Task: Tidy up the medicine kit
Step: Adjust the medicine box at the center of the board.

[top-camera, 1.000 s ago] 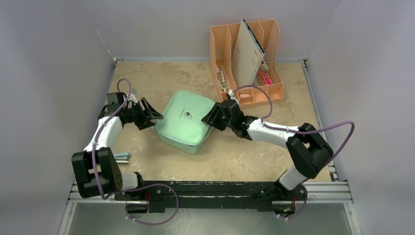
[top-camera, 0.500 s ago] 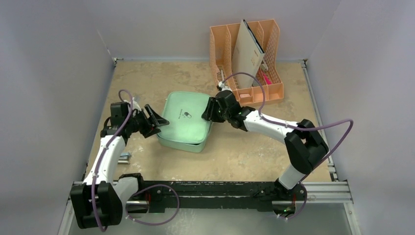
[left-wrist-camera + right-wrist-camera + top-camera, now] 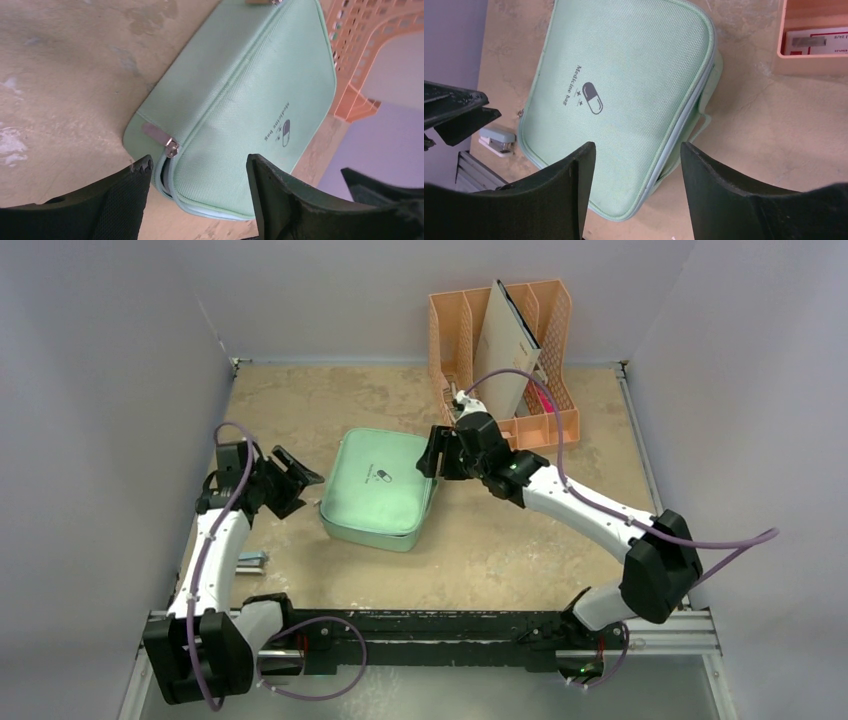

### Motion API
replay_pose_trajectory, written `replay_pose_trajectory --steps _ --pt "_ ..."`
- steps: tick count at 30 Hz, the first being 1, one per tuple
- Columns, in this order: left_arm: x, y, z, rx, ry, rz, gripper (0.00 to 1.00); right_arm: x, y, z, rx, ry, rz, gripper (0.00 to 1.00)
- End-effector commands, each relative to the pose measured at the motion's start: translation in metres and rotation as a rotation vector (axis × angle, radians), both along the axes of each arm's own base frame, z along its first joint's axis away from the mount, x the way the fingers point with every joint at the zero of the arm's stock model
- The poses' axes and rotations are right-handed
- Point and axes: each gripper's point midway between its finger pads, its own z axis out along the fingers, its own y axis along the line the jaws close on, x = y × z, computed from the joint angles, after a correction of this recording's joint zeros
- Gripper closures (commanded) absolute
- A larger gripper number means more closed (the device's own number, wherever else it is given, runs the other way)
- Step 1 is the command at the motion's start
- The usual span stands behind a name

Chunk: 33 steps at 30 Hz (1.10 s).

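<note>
Kit (image 3: 378,490) on the worktop (image 3: 480,550) between left gripper (image 3: 304,482) and right gripper (image 3: 429,456), each just beside it, jaws apart.

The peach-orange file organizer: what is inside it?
A tall beige folder leans in a middle slot of the file organizer. A pink item lies low in the slot beside it, and a white labelled box lies in a low compartment. The folder hides what stands behind it.

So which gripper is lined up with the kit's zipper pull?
The left gripper: the zipper pull on the kit lies straight ahead; the right gripper faces the logo.
</note>
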Motion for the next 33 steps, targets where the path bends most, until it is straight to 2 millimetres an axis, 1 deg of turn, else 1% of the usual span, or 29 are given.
replay_pose_trajectory --steps 1,3,5,10,13,15,20,22,25,30,33 --pt "-0.001 0.023 -0.008 -0.076 0.064 0.200 0.35 -0.017 0.002 0.012 0.025 0.007 0.059 0.35" --pt "-0.005 0.027 -0.016 -0.148 0.104 0.241 0.37 -0.026 0.007 0.013 0.036 0.009 0.085 0.35" --pt "-0.006 0.030 -0.019 -0.194 0.122 0.277 0.37 -0.033 0.014 0.016 0.043 0.010 0.106 0.35" --pt "-0.006 0.034 -0.023 -0.225 0.142 0.316 0.41 -0.047 0.035 0.018 0.049 0.014 0.164 0.35" --pt "-0.005 0.032 -0.028 -0.266 0.155 0.336 0.43 -0.051 0.042 0.013 0.043 0.024 0.182 0.35" --pt "-0.001 0.028 -0.027 -0.294 0.145 0.322 0.44 -0.052 0.047 0.009 0.032 0.026 0.194 0.35" --pt "-0.003 0.028 -0.032 -0.296 0.167 0.337 0.44 -0.054 0.061 0.007 0.014 0.014 0.222 0.35" --pt "-0.003 0.025 -0.035 -0.323 0.170 0.340 0.44 -0.058 0.066 0.004 -0.012 0.015 0.242 0.35" --pt "-0.004 0.022 -0.041 -0.353 0.179 0.344 0.45 -0.061 0.069 -0.001 -0.034 0.011 0.253 0.35" --pt "-0.007 0.025 -0.049 -0.331 0.213 0.362 0.46 -0.067 0.076 0.000 -0.036 0.005 0.272 0.36" --pt "-0.002 0.025 -0.049 -0.353 0.200 0.377 0.46 -0.069 0.077 0.000 -0.038 0.002 0.275 0.35"
